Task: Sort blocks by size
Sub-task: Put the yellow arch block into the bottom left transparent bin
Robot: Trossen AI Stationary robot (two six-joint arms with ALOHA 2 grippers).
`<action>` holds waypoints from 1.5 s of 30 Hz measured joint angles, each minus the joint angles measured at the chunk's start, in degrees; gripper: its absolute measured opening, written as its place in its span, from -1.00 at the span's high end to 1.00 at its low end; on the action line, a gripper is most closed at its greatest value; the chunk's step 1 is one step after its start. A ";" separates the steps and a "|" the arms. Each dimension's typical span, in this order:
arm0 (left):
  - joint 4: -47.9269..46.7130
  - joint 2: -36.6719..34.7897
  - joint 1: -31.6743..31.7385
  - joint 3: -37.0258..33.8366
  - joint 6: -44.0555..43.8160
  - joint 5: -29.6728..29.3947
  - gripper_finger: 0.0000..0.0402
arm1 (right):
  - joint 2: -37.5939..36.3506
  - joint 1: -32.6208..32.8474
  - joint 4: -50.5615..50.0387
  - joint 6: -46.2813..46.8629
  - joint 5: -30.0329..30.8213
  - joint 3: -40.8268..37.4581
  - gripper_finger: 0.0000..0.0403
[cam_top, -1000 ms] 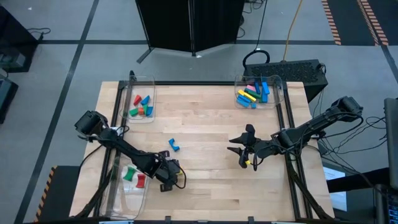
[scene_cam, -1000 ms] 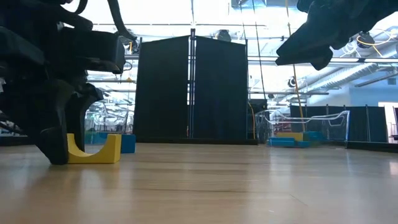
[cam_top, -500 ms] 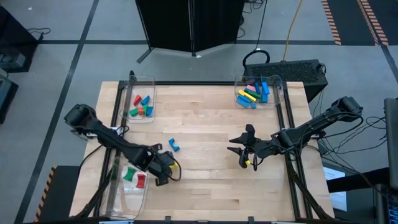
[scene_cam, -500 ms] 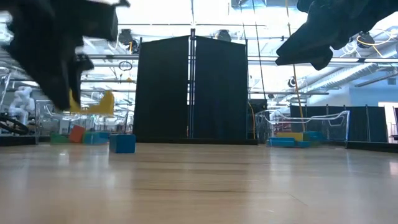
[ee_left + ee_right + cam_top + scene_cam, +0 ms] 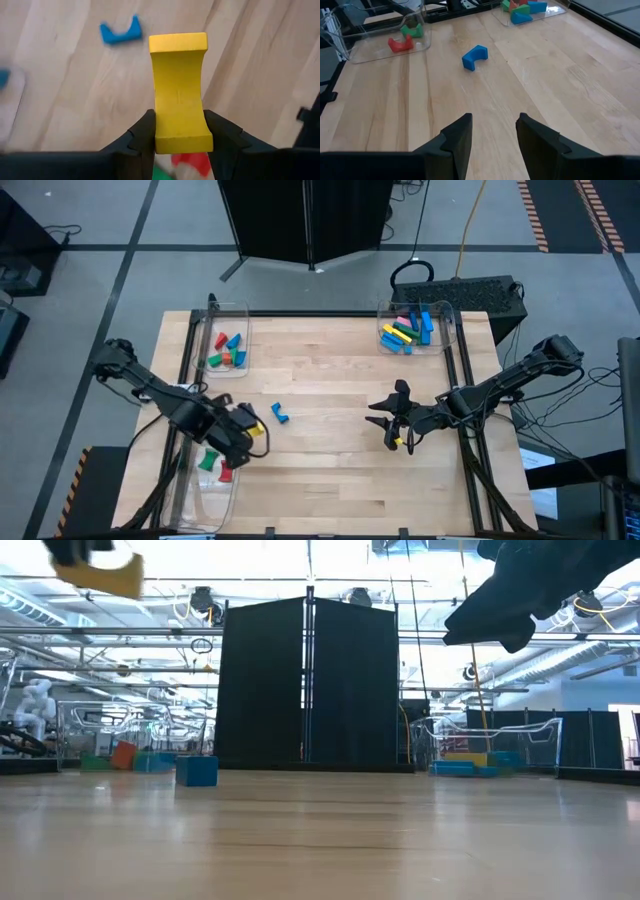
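Left gripper [image 5: 247,430] sits at the lower left of the high view, fingers pinching a yellow block [image 5: 178,95], lifted off the table [image 5: 330,470]. It hangs beside the near-left clear bin [image 5: 205,490], which holds a red block [image 5: 226,472] and a green block [image 5: 208,461]. A lone blue block [image 5: 279,413] lies on bare wood just to the right. The far-left bin [image 5: 226,345] and far-right bin [image 5: 415,328] hold more blocks. Right gripper [image 5: 393,423] hovers right of centre, fingers spread, nothing between them. The left wrist view shows the yellow block's notched sides; the low view catches it at the upper left.
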 joint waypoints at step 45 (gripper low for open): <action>17.69 -0.86 -22.48 -28.67 -29.60 17.84 0.34 | 0.00 1.14 0.01 1.51 0.22 0.00 0.26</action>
